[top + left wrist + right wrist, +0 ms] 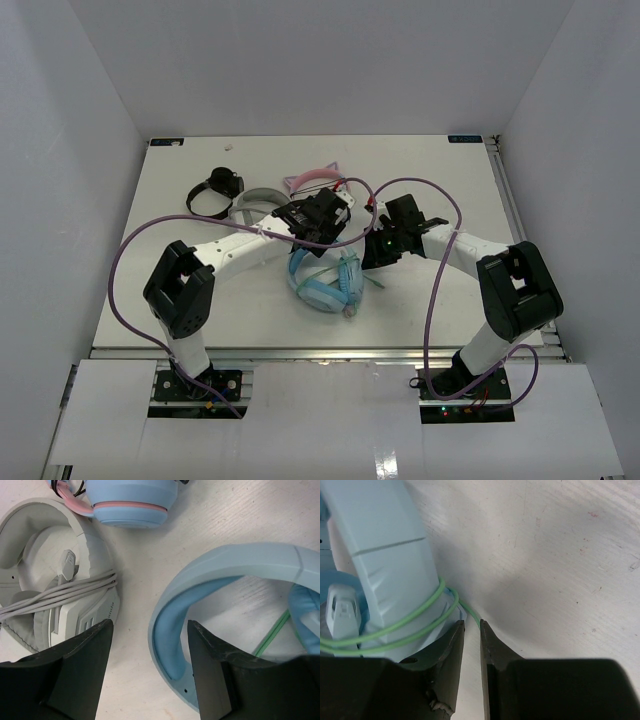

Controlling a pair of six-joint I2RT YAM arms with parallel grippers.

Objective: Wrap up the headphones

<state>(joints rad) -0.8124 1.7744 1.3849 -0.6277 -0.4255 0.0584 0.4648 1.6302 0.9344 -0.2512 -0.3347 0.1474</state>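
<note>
Headphones [322,288] lie at the middle of the table [180,190], between the arms. The cable [405,622] loops twice around the headband [235,560]. Its free strand runs into the right gripper [472,626], the nearer one, whose jaws stand a slit apart and apparently do not pinch it. The left gripper [149,630] is wide and empty.

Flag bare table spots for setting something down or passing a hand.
Free: far-right corner of the table, beyond the right hand; near strip in front of the light-blue headphones. Crowded: centre to far-left, where the left hand, grey-white pair, pink pair and black pair bunch.
</note>
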